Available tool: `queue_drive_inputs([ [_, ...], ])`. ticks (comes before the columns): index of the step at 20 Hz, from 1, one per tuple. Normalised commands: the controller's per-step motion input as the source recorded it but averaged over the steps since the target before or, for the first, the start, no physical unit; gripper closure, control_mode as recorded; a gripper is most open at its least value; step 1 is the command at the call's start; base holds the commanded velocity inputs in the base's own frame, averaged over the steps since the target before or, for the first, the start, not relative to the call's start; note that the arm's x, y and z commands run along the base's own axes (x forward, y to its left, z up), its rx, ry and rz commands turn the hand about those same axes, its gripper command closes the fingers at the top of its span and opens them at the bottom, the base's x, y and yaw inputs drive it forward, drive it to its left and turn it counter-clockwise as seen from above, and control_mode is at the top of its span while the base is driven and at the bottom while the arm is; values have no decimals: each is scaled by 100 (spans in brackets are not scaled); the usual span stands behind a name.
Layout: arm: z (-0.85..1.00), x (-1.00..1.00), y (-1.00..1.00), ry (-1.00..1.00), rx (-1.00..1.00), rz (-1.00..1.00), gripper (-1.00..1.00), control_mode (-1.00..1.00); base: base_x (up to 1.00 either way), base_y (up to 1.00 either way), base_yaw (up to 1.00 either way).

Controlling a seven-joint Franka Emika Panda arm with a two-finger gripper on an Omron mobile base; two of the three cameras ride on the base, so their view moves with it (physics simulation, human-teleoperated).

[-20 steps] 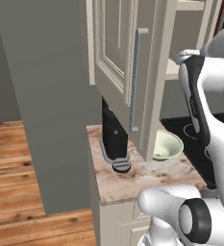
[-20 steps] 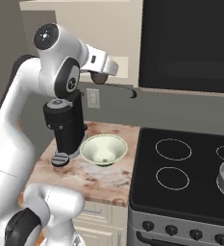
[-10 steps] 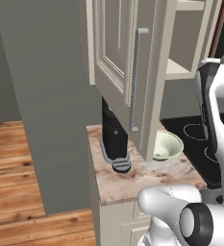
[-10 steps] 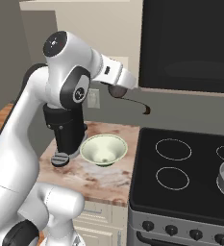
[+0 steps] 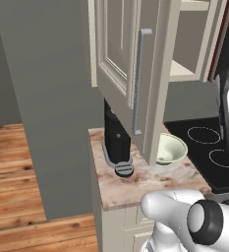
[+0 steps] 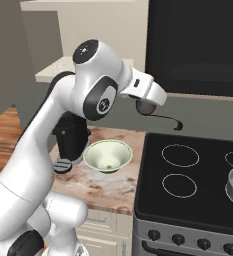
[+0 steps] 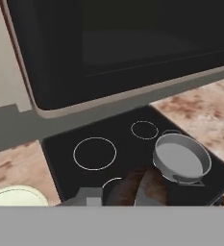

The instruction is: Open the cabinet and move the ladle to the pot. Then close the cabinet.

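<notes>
Ladle in grip, hanging over the stove.
Left base: cabinet (image 5: pixel 135 64) door swung open. Right base: I've got the gripper (image 6: pixel 147 104) clenched on the ladle (image 6: pixel 160 114), dark bowl at the jaws, handle running roughly level toward the right. Hand: bowl just past the jaws, pot (image 7: pixel 181 159) beyond on the stove (image 7: pixel 108 158).

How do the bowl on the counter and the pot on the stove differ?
The bowl is pale green with flaring sides; the pot is grey, straight-walled and has a handle. The bowl sits on the marbled counter by the dark appliance; the pot sits on the black stovetop. Both are upright and look empty.
</notes>
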Motion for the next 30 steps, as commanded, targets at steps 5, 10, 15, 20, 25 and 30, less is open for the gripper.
queue_drive_inputs([
  [5, -41, 0, -57, 2, 0, -1, 100, -100, 0, 0, 0],
  [10, -43, 0, -53, 1, 0, 0, 100, -100, 0, 0, 0],
  [15, -45, 0, -50, 0, -1, -2, 100, -100, 0, 0, 0],
  [20, -31, 0, -38, 4, 0, -4, 100, -100, 0, 0, 0],
  [25, -17, 0, -28, 8, 0, -8, 100, -100, 0, 0, 0],
  [30, -8, 0, -24, 10, 0, -10, 100, -100, 0, 0, 0],
])
